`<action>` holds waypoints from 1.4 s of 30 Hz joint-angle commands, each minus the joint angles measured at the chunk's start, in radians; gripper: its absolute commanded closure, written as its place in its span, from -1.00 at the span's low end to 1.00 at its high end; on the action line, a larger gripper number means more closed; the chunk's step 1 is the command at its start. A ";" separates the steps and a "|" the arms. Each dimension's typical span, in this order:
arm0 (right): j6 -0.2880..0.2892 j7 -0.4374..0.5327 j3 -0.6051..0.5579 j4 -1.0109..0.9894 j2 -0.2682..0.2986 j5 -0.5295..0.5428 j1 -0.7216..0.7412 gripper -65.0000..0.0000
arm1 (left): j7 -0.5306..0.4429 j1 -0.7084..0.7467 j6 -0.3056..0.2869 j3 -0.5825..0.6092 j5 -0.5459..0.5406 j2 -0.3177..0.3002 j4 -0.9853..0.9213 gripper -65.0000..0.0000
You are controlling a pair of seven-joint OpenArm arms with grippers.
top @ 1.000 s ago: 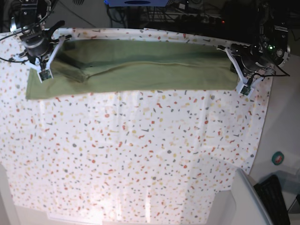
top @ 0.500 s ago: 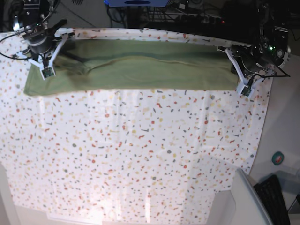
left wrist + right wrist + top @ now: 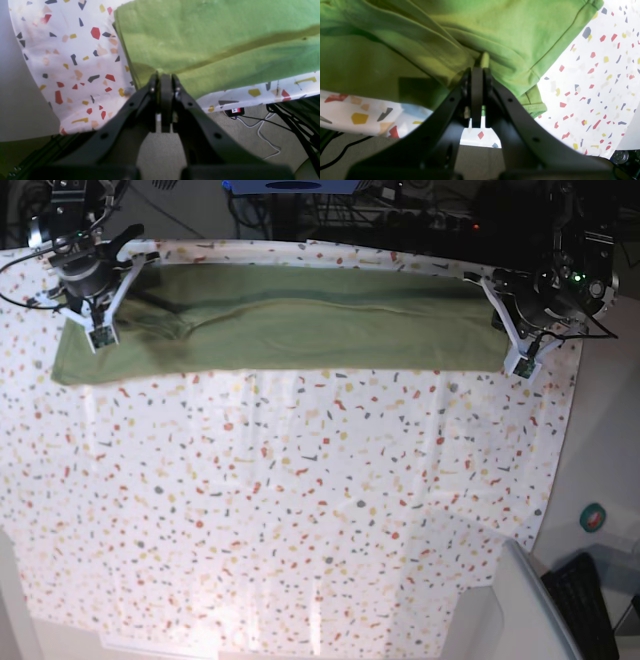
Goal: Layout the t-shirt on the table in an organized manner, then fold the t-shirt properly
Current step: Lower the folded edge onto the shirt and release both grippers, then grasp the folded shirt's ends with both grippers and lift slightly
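1. While the t-shirt (image 3: 290,320) lies stretched along the table's (image 3: 300,510) far edge, the left gripper (image 3: 163,76) pinches its end.
2. The right gripper (image 3: 480,65) clamps the opposite sleeve end.
3. Cables (image 3: 265,125) trail on the floor beyond.

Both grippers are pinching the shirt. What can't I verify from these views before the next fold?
- Collar and tag of the t-shirt: folded under in every view.
- Left gripper fingertips: buried in cloth, layers pinched unknowable.
- Right gripper: same, a sleeve fold covers it.
- Table far edge: only its two ends blocked by both arms in the base view.
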 commanded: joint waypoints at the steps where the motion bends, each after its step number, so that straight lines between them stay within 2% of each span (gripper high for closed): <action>1: -0.003 0.008 0.004 0.019 0.005 -0.002 -0.006 1.00 | -0.008 -0.001 0.001 -0.005 0.001 -0.012 0.012 1.00; 2: -0.003 0.008 0.004 0.021 0.005 -0.002 -0.008 1.00 | -0.008 -0.001 0.001 -0.007 0.001 -0.012 0.012 1.00; 5: -0.003 0.008 0.004 0.031 0.003 -0.002 -0.011 0.58 | -0.008 0.002 0.001 -0.010 0.001 -0.012 0.014 0.98; 7: -0.003 0.008 0.004 0.058 0.003 -0.002 -0.025 0.45 | -0.008 0.016 0.001 -0.017 0.001 -0.012 0.020 0.52; 11: -0.003 0.008 0.004 0.122 0.003 -0.001 -0.040 0.45 | -0.008 0.022 0.001 -0.019 0.001 -0.023 0.022 -0.33; 13: -0.003 0.008 0.004 0.143 0.003 -0.001 -0.042 0.45 | -0.008 0.026 0.001 -0.020 0.000 -0.026 0.023 -0.57; 14: -0.003 0.008 0.004 0.145 0.003 -0.001 -0.040 0.46 | -0.008 0.031 0.001 -0.028 -0.002 -0.029 0.035 -0.60; 16: -0.003 0.008 0.004 0.142 0.003 -0.001 -0.025 0.47 | -0.008 0.034 0.001 -0.074 -0.011 -0.015 0.068 -0.48; 18: -0.003 0.008 0.004 0.122 0.003 -0.001 0.001 0.55 | -0.008 0.023 0.001 -0.108 -0.029 0.026 0.083 -0.12; 19: -0.003 0.009 0.004 0.100 0.003 -0.001 0.021 0.69 | -0.011 0.009 0.001 -0.112 -0.040 0.043 0.081 0.14; 21: -0.003 0.008 0.004 0.033 0.003 -0.001 0.069 1.00 | -0.012 -0.029 0.001 -0.096 -0.040 0.071 0.052 0.85; 22: -0.002 0.008 0.004 -0.001 0.005 -0.001 0.090 1.00 | -0.014 -0.044 0.001 -0.083 -0.033 0.083 0.023 1.00; 30: -0.002 0.014 0.004 -0.150 0.011 -0.002 0.165 1.00 | -0.018 -0.165 0.001 0.039 0.046 0.105 -0.176 1.00; 36: 0.006 0.015 0.137 -0.341 0.013 -0.002 0.273 1.00 | -0.092 -0.258 0.001 0.096 0.087 0.106 -0.359 1.00; 38: 0.006 0.015 0.182 -0.398 0.034 -0.002 0.310 1.00 | -0.101 -0.296 0.001 0.122 0.086 0.105 -0.440 1.00; 42: 0.006 0.017 0.186 -0.480 0.074 -0.002 0.362 1.00 | -0.166 -0.357 0.004 0.174 0.079 0.108 -0.531 1.00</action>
